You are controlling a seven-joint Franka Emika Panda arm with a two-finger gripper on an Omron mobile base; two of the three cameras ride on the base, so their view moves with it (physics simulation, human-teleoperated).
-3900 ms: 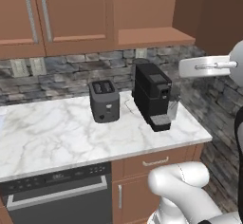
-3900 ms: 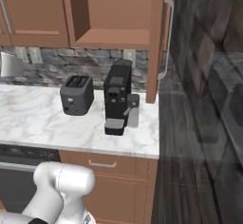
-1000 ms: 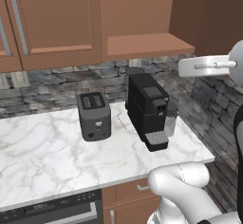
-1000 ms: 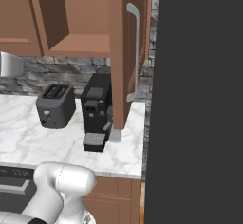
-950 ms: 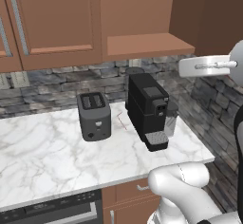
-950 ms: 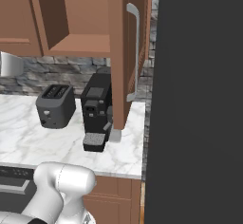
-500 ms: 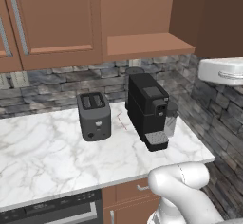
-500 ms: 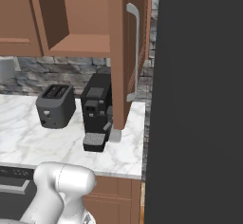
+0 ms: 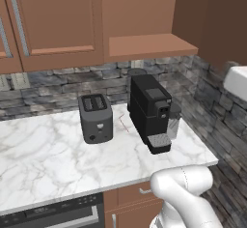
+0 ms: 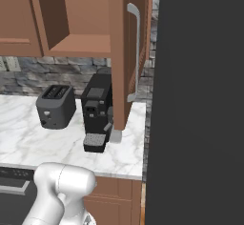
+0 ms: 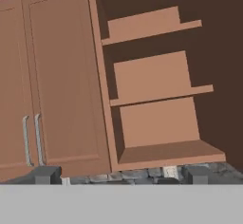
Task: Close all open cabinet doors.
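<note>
One cabinet door (image 10: 127, 52) stands swung out edge-on from the wall cabinet, upright, its long silver handle (image 10: 136, 52) facing right toward a dark panel (image 10: 200, 100). The gripper (image 11: 118, 174) is wide open, empty, aimed at the bare shelves (image 11: 156, 90) beside two closed doors (image 11: 61, 80). Below, a toaster (image 9: 96, 118) and coffee machine (image 9: 149, 112) sit on the counter (image 9: 43, 154)

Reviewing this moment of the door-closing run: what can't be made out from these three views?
- Open cabinet door, right base view: top cut off by the frame; seen almost edge-on, so its front panel is unreadable.
- Coffee machine, right base view: right side hidden behind that door.
- Closed cabinet doors, hand view: lower corners hidden by the tool fingertips.
- Oven, left base view: cut off by the bottom edge.
</note>
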